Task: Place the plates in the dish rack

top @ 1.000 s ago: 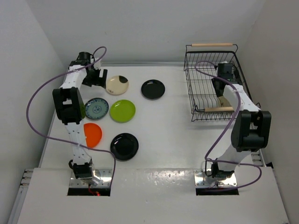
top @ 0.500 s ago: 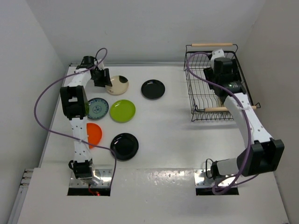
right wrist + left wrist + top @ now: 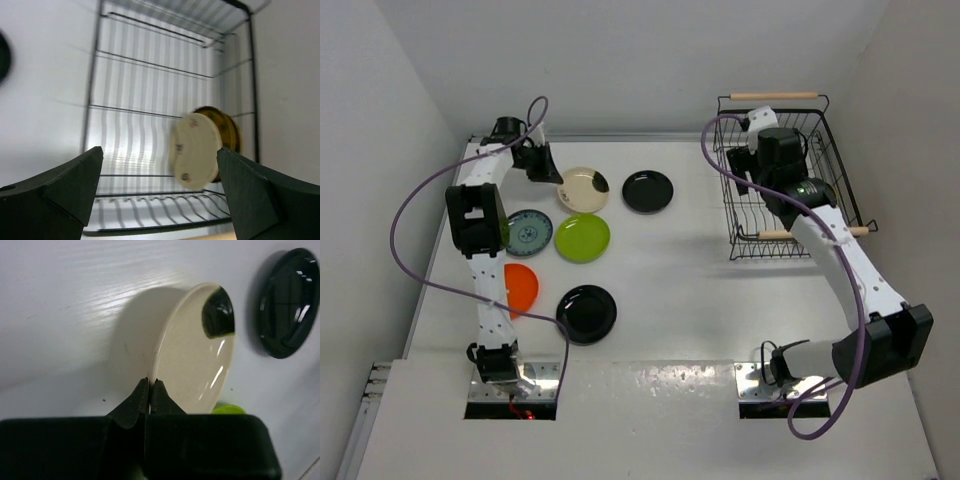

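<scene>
My left gripper [image 3: 553, 176] [image 3: 150, 382] is shut on the rim of a cream plate with a black patch [image 3: 582, 189] [image 3: 197, 355]. That plate is tilted, its gripped edge off the table. Flat on the table lie a black plate [image 3: 648, 191] [image 3: 287, 302], a lime green plate [image 3: 583, 238], a blue-grey patterned plate [image 3: 527, 232], an orange plate [image 3: 520, 287] and a second black plate [image 3: 586, 313]. My right gripper [image 3: 752, 160] [image 3: 157, 170] hangs open and empty over the dish rack [image 3: 775, 180] [image 3: 92, 90]. In the rack, a cream plate [image 3: 195, 150] stands on edge in front of a mustard plate [image 3: 229, 132].
The rack has wooden rod handles at its far end [image 3: 773, 96] and near end [image 3: 790, 234]. It sits at the table's back right, close to the right wall. The left arm's purple cable [image 3: 410, 210] loops out past the table's left edge.
My left gripper has shut on the cream plate's rim and dragged it slightly right. My right arm has risen out of the rack and swung left, leaving a cream plate standing there.
</scene>
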